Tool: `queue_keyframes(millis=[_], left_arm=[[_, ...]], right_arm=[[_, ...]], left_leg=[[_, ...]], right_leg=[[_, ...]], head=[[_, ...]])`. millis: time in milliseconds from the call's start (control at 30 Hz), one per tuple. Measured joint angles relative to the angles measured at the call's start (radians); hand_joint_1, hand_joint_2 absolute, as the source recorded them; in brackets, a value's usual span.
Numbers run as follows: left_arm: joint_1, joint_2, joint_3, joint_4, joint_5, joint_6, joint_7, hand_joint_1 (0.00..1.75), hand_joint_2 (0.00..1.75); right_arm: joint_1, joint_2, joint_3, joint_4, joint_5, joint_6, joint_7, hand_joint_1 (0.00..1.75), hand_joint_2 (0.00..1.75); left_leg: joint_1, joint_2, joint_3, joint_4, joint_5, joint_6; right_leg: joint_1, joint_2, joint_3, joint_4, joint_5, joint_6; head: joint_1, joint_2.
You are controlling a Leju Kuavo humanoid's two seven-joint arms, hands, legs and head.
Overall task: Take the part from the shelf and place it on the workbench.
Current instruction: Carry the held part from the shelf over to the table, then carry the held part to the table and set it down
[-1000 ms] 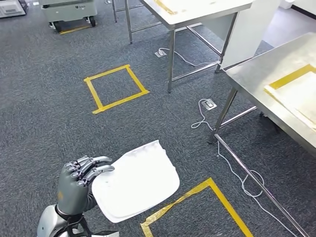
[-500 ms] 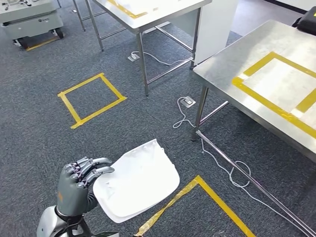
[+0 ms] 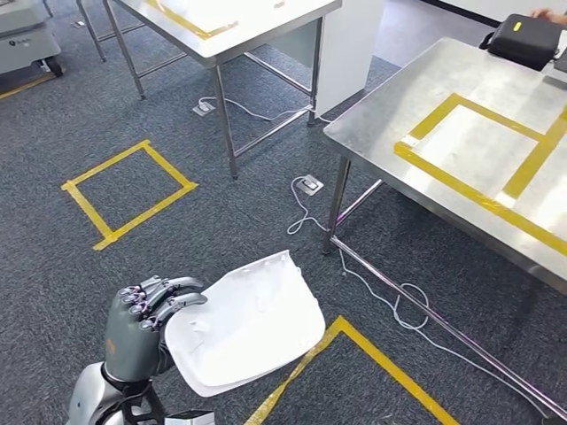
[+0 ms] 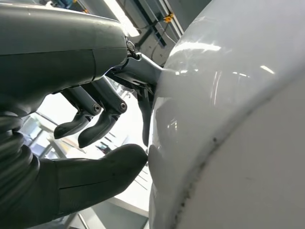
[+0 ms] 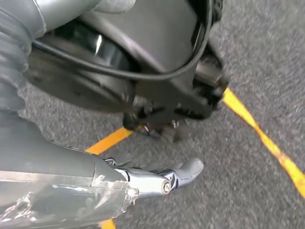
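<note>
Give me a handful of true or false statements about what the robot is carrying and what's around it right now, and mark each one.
1. The left hand holds the white part by its edge. True.
2. The white part already lies on the workbench. False: it is in the hand, above the grey carpet.
3. A yellow tape rectangle is marked on the workbench top. True.
4. The right hand grips a second white part. False: it holds nothing, hanging over the carpet with its fingers straight.
5. A black case sits at the far edge of the workbench. True.
6. The floor carries no tape marks. False: a yellow tape square lies on the carpet.
</note>
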Motion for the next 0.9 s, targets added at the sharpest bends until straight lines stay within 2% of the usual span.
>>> queue_keyframes(millis=[33,67,100,133,200,267,300,367,400,433,467,533,567,600,633,700,733,767,800,833,900], left_arm=[[0.0,0.0,0.0,0.0,0.0,0.0,0.0,1.75,1.75],[0.0,0.0,-0.001,0.0,0.0,0.0,0.0,1.75,1.75],[-0.001,0.0,-0.001,0.0,0.0,0.0,0.0,1.75,1.75],[-0.001,0.0,-0.002,0.0,0.0,0.0,0.0,1.75,1.75],[-0.002,0.0,-0.004,0.0,0.0,0.0,0.0,1.75,1.75],[-0.005,0.0,-0.005,0.0,0.0,0.0,0.0,1.75,1.75],[-0.005,0.0,-0.005,0.0,0.0,0.001,0.0,1.75,1.75],[-0.005,0.001,-0.005,0.001,0.001,0.001,-0.001,1.75,1.75],[-0.005,0.001,-0.005,0.001,0.003,0.0,-0.002,1.75,1.75],[-0.005,0.001,-0.005,0.001,0.005,-0.002,-0.003,1.75,1.75],[-0.005,0.001,-0.005,0.002,0.008,-0.006,-0.004,1.75,1.75],[-0.008,0.001,-0.005,0.004,0.018,-0.017,-0.008,1.75,1.75],[-0.01,0.001,-0.005,0.005,0.023,-0.024,-0.009,1.75,1.75],[-0.012,0.001,-0.006,0.008,0.028,-0.031,-0.012,1.75,1.75],[-0.015,0.0,-0.006,0.01,0.032,-0.037,-0.014,1.75,1.75],[-0.024,-0.002,-0.006,0.015,0.04,-0.049,-0.017,1.75,1.75],[-0.029,-0.004,-0.006,0.017,0.043,-0.055,-0.018,1.75,1.75],[-0.034,-0.006,-0.006,0.019,0.045,-0.061,-0.019,1.75,1.75],[-0.037,-0.008,-0.006,0.021,0.047,-0.069,-0.022,1.75,1.75],[-0.041,-0.009,-0.006,0.024,0.049,-0.076,-0.025,1.75,1.75],[-0.049,-0.011,-0.01,0.03,0.052,-0.091,-0.032,1.75,1.75]], right_arm=[[0.001,0.001,0.0,0.0,0.0,0.0,0.0,0.0,1.75],[0.0,0.002,-0.001,0.0,0.0,0.0,0.0,0.0,1.75],[-0.001,0.003,-0.001,0.0,0.0,0.0,0.0,0.0,1.75],[-0.002,0.004,-0.001,0.0,0.0,0.0,0.0,0.0,1.75],[-0.003,0.005,-0.003,0.0,0.0,-0.001,0.0,0.0,1.75],[-0.004,0.006,-0.004,0.0,-0.001,-0.002,0.0,0.0,1.75],[-0.006,0.007,-0.004,0.0,-0.001,-0.002,0.0,0.0,1.75],[-0.009,0.007,-0.005,0.0,0.0,-0.004,0.0,0.0,1.75],[-0.009,0.008,-0.005,0.0,0.001,-0.006,0.0,0.0,1.75],[-0.008,0.008,-0.005,0.0,0.002,-0.008,0.0,0.0,1.75],[-0.007,0.008,-0.005,0.0,0.003,-0.011,0.0,0.0,1.75],[-0.006,0.009,-0.006,0.0,0.005,-0.014,0.0,0.0,1.75],[-0.008,0.009,-0.006,0.0,0.007,-0.015,0.0,0.0,1.75],[-0.009,0.009,-0.006,0.0,0.008,-0.015,0.0,0.0,1.75],[-0.009,0.009,-0.006,0.0,0.009,-0.015,0.0,0.0,1.75],[-0.008,0.009,-0.006,0.0,0.012,-0.015,0.0,0.0,1.75],[-0.006,0.009,-0.006,0.0,0.014,-0.014,0.0,0.0,1.75],[-0.006,0.009,-0.006,0.0,0.017,-0.014,0.0,0.0,1.75],[-0.008,0.009,-0.006,0.0,0.02,-0.013,0.0,0.0,1.75],[-0.01,0.009,-0.006,0.0,0.024,-0.013,0.0,0.0,1.75],[-0.012,0.009,-0.006,0.0,0.028,-0.012,-0.001,0.0,1.75]], left_leg=[[-0.001,0.006,0.011,0.0,-0.009,-0.003],[-0.004,0.011,0.019,0.001,-0.017,-0.007],[-0.006,0.016,0.025,0.002,-0.023,-0.011],[-0.009,0.021,0.028,0.001,-0.028,-0.016],[-0.009,0.032,0.034,-0.004,-0.035,-0.026],[-0.007,0.021,0.029,0.022,-0.055,-0.039],[-0.006,0.008,0.009,0.065,-0.076,-0.045],[-0.002,-0.014,-0.073,0.199,-0.122,-0.054],[0.0,-0.018,-0.115,0.256,-0.133,-0.057],[0.002,-0.019,-0.144,0.282,-0.122,-0.059],[0.004,-0.02,-0.153,0.269,-0.09,-0.06],[0.011,-0.037,-0.122,0.152,0.009,-0.063],[0.015,-0.054,-0.097,0.086,0.042,-0.063],[0.018,-0.07,-0.079,0.04,0.057,-0.06],[0.019,-0.081,-0.071,0.017,0.057,-0.055],[0.018,-0.078,-0.066,0.008,0.046,-0.04],[0.018,-0.071,-0.062,0.005,0.044,-0.032],[0.018,-0.064,-0.056,0.002,0.042,-0.024],[0.018,-0.055,-0.049,-0.001,0.038,-0.016],[0.016,-0.047,-0.043,-0.002,0.033,-0.01],[0.01,-0.033,-0.03,-0.002,0.019,-0.004]], right_leg=[[0.002,-0.018,0.031,-0.071,0.039,-0.003],[0.005,-0.033,0.058,-0.13,0.065,-0.008],[0.008,-0.044,0.075,-0.167,0.077,-0.012],[0.011,-0.05,0.081,-0.181,0.077,-0.017],[0.01,-0.031,0.083,-0.185,0.073,-0.027],[0.003,-0.014,0.094,-0.194,0.071,-0.037],[-0.001,-0.005,0.101,-0.198,0.069,-0.041],[-0.005,0.013,0.108,-0.199,0.063,-0.046],[-0.006,0.023,0.111,-0.199,0.06,-0.047],[-0.007,0.033,0.115,-0.199,0.056,-0.046],[-0.009,0.045,0.121,-0.199,0.051,-0.044],[-0.013,0.067,0.135,-0.199,0.04,-0.036],[-0.013,0.078,0.139,-0.197,0.034,-0.03],[-0.013,0.086,0.14,-0.197,0.03,-0.024],[-0.013,0.093,0.136,-0.198,0.027,-0.017],[-0.015,0.105,0.134,-0.206,0.024,-0.004],[-0.016,0.101,0.135,-0.204,0.021,0.002],[-0.016,0.085,0.13,-0.189,0.011,0.007],[-0.014,0.063,0.113,-0.149,-0.009,0.01],[-0.013,0.038,0.082,-0.087,-0.036,0.012],[-0.012,0.012,0.002,0.049,-0.081,0.014]], head=[[0.0,0.0],[0.0,0.0],[0.0,0.0],[0.0,0.0],[0.0,0.0],[-0.004,0.0],[-0.007,0.0],[-0.011,0.0],[-0.011,0.0],[-0.011,0.0],[-0.012,0.0],[-0.012,0.0],[-0.013,0.0],[-0.014,0.0],[-0.015,0.0],[-0.015,0.0],[-0.014,0.0],[-0.011,0.0],[-0.009,0.0],[-0.006,0.0],[-0.005,0.0]])
